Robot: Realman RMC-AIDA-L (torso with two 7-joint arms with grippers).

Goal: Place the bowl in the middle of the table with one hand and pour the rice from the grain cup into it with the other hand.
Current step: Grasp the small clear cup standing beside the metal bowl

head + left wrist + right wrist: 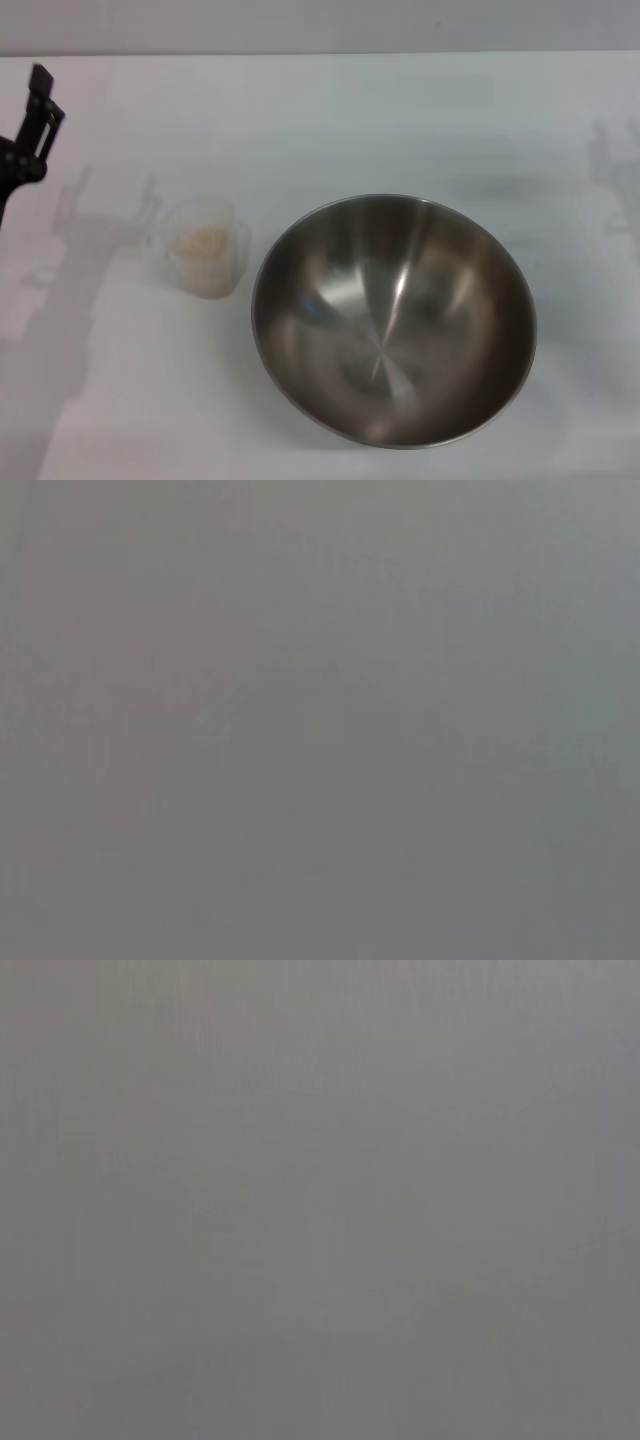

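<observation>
On the white worktop (350, 110) only two things stand, and nothing lies between them or around them to get in the way. The bowl (393, 320), wide and of shiny brushed steel, sits upright a little right of the middle and toward the near edge, and its inside holds no grains, only reflections. Just beside it on the robot's left, close to its rim but apart from it, stands the grain cup (207, 247), upright and translucent, much narrower than the bowl. The rice (206, 243) shows through its mouth as a pale beige heap, all of it inside the cup. The left gripper (34, 118) is at the far left edge of the head view, a dark frame held above the worktop, well apart from the cup and touching nothing; whether its jaws are wide or narrow cannot be told from here. Its shadow falls on the worktop to the left of the cup. Both wrist views show only a flat, featureless grey.
</observation>
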